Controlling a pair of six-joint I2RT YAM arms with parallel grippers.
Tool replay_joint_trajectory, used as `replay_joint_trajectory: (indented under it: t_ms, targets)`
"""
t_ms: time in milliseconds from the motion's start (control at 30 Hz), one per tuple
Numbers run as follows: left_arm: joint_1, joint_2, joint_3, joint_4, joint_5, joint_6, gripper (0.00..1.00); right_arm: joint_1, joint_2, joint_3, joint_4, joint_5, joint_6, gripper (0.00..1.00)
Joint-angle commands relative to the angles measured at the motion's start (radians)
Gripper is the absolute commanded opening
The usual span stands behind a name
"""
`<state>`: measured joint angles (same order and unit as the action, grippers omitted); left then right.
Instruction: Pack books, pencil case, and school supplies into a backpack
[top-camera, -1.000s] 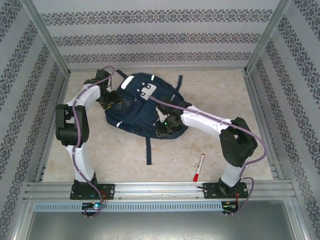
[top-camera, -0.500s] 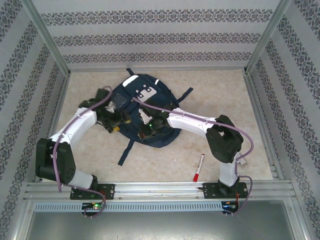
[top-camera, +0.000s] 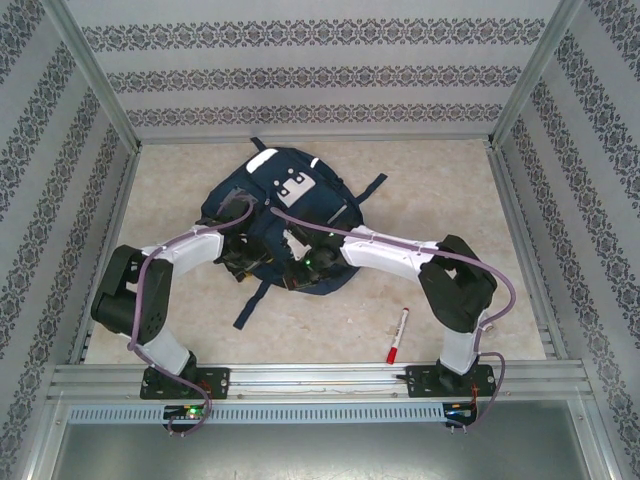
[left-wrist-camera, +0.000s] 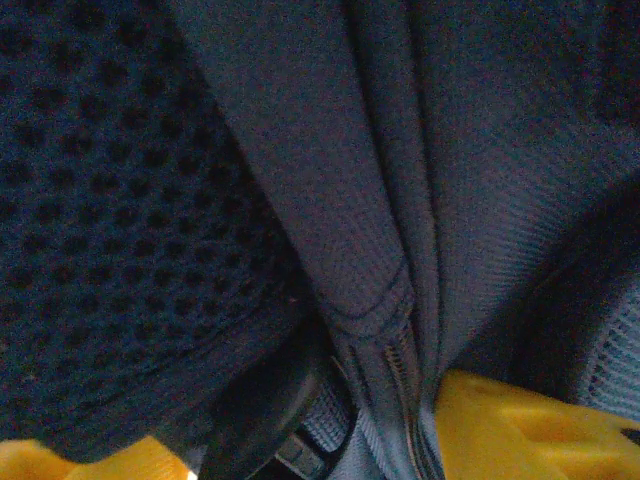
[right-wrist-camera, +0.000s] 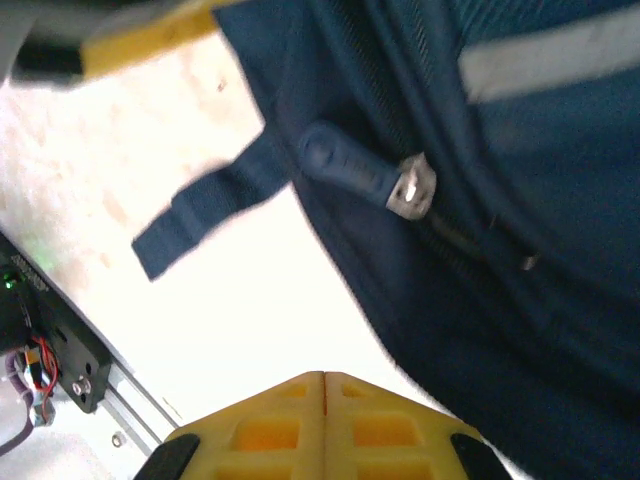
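On the table (top-camera: 450, 200) you're working at the backpack (top-camera: 300, 195) — left gripper (left-wrist-camera: 300, 440) spread around its fabric, right gripper (right-wrist-camera: 323, 380) pinched shut, empty — so next keep the right at work there and leave the marker pen (top-camera: 398, 335) lying near its base.

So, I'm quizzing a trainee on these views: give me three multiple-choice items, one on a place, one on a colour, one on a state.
1. Where does the marker pen lie? A. on the table near the right arm's base; B. against the far wall; C. on the metal rail.
2. What colour is its cap? A. blue; B. red; C. green.
3. How is the right pincer? A. wide open; B. shut; C. clamped on the pen.
Answers: 1 A, it lies on bare table beside that base; 2 B, its near end is red; 3 B, its yellow fingers meet.
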<state>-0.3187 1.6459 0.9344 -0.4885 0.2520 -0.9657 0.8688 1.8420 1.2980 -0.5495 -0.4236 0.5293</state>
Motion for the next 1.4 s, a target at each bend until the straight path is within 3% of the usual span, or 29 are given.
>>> replay_joint_trajectory:
  t_ms: [0,100,200,267,433,500,567,633,667,733,833,1067,1367]
  targets:
    - [0.028,0.069,0.007,0.006,-0.150,0.004,0.59,0.002,-0.053,-0.019,-0.115,0.091,0.002,0.00]
    - [0.054,0.067,0.003,0.004,-0.127,0.014,0.51,-0.024,-0.064,0.002,-0.257,0.172,-0.045,0.00]
    - [0.055,0.043,0.024,-0.005,-0.102,0.039,0.44,-0.036,-0.093,0.009,-0.277,0.177,-0.056,0.01]
    - [0.056,0.027,0.038,-0.025,-0.072,0.039,0.39,-0.034,-0.098,0.034,-0.250,0.138,-0.018,0.20]
    - [0.044,-0.053,0.011,0.001,0.003,-0.001,0.16,-0.025,-0.092,0.080,-0.128,0.170,0.142,0.35]
    - [0.038,-0.097,0.008,-0.005,0.012,-0.010,0.11,-0.026,-0.087,0.103,-0.114,0.217,0.190,0.36]
    - [0.033,-0.153,0.004,0.003,0.020,-0.034,0.10,-0.028,-0.093,0.124,-0.111,0.245,0.271,0.39]
    - [0.031,-0.197,0.004,0.027,0.035,-0.060,0.10,-0.034,-0.104,0.152,-0.177,0.305,0.472,0.42]
    - [0.030,-0.213,0.008,0.042,0.048,-0.078,0.09,-0.047,-0.107,0.174,-0.241,0.280,0.585,0.42]
    - [0.026,-0.235,0.009,0.079,0.076,-0.113,0.09,-0.049,-0.136,0.121,-0.158,0.178,0.744,0.42]
    - [0.010,-0.254,0.008,0.139,0.098,-0.158,0.08,-0.022,-0.159,0.070,-0.090,0.178,0.912,0.42]
    - [-0.028,-0.274,-0.029,0.259,0.115,-0.193,0.08,0.005,-0.121,0.108,-0.054,0.235,1.071,0.39]
    - [-0.043,-0.277,-0.078,0.330,0.134,-0.213,0.08,-0.006,-0.006,0.140,-0.018,0.251,1.128,0.32]
